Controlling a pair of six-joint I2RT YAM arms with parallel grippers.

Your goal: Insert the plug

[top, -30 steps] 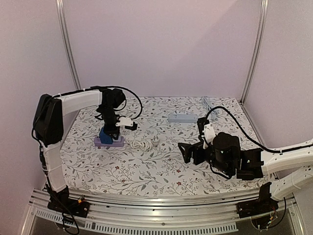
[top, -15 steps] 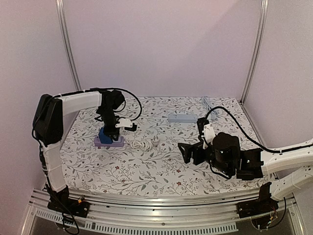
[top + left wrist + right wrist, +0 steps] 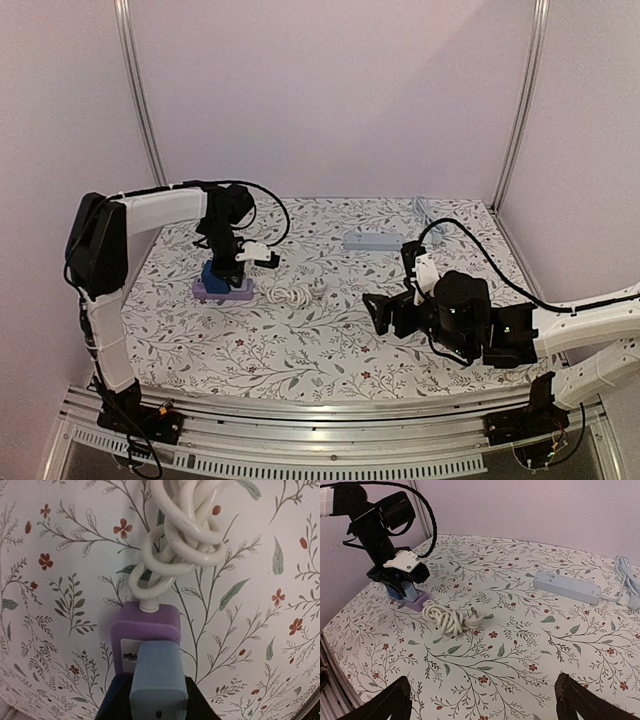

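A purple socket block (image 3: pixel 145 630) lies on the floral table at the left, with a white coiled cord (image 3: pixel 180 535) leaving its far end. My left gripper (image 3: pixel 159 702) is shut on a blue plug (image 3: pixel 159 677) and holds it upright against the block's white socket face. One slot still shows beside the plug. I cannot tell how deep the plug sits. The top view shows the block (image 3: pixel 222 291), plug (image 3: pixel 214 272) and left gripper (image 3: pixel 228 268). My right gripper (image 3: pixel 482 705) is open and empty, hovering above the table's middle right (image 3: pixel 385 312).
The coiled cord (image 3: pixel 445 617) ends in a white three-pin plug (image 3: pixel 472 618) just right of the purple block (image 3: pixel 417 601). A white power strip (image 3: pixel 566 586) lies at the back right, with a grey cable (image 3: pixel 625 575) beyond it.
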